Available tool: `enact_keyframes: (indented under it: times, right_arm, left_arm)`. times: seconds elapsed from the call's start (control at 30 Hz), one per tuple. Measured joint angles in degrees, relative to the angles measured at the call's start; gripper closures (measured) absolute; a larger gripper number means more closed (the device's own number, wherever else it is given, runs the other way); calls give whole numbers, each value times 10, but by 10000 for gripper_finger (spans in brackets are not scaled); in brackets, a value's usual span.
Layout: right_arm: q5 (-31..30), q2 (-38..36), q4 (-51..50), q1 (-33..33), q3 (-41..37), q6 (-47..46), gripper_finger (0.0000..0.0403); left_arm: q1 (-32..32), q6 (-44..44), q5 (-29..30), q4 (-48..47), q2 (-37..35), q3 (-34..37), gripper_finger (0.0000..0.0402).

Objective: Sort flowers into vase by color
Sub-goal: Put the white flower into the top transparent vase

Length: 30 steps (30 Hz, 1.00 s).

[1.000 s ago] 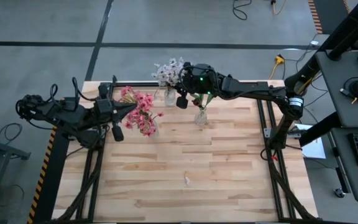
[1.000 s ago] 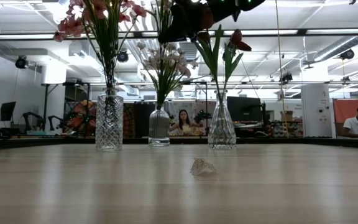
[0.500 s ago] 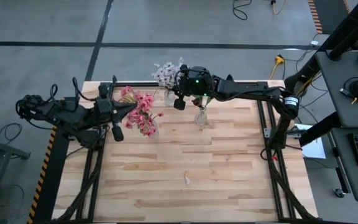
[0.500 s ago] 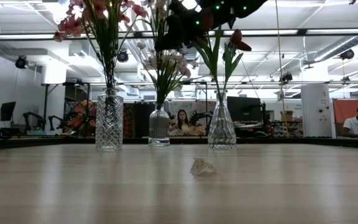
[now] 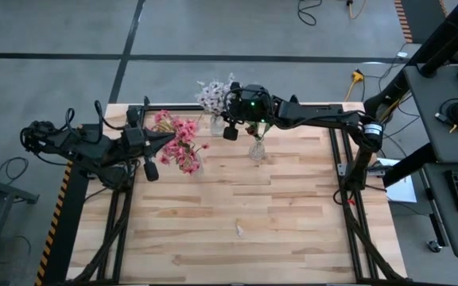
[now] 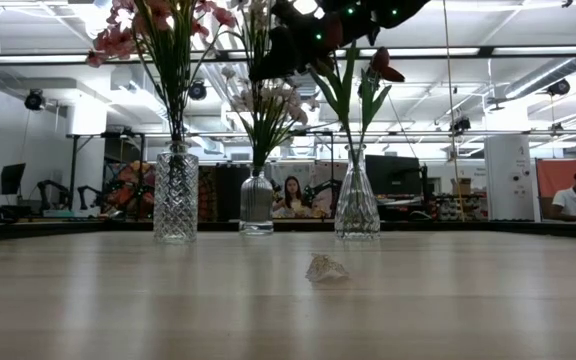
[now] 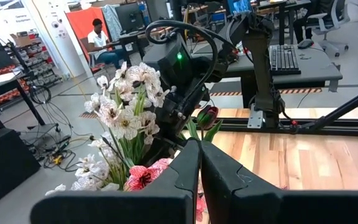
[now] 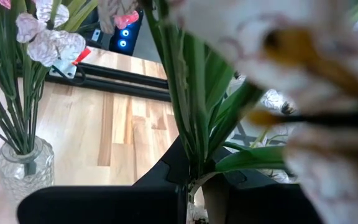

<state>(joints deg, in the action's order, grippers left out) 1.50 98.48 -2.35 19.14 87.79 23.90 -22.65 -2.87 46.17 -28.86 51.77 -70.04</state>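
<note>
The table [image 5: 237, 199] is pale, smooth, jointed wood planking with a faint sheen, and on it stand three clear glossy glass vases, a cut-pattern one [image 6: 175, 195] and two smoother ones [image 6: 256, 203] [image 6: 356, 202], beneath matt black arms.

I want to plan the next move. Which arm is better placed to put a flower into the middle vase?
The right arm, probably. Its right gripper is shut on a green stem above the white flowers. The left gripper is shut, empty, beside the pink flowers.
</note>
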Motion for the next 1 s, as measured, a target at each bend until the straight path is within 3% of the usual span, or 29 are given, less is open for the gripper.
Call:
enact_keyframes:
  times: [1.0]
  right_arm:
    - [0, 0, 19, 0, 1, 10, 385]
  left_arm:
    - [0, -3, 0, 1, 0, 0, 402]
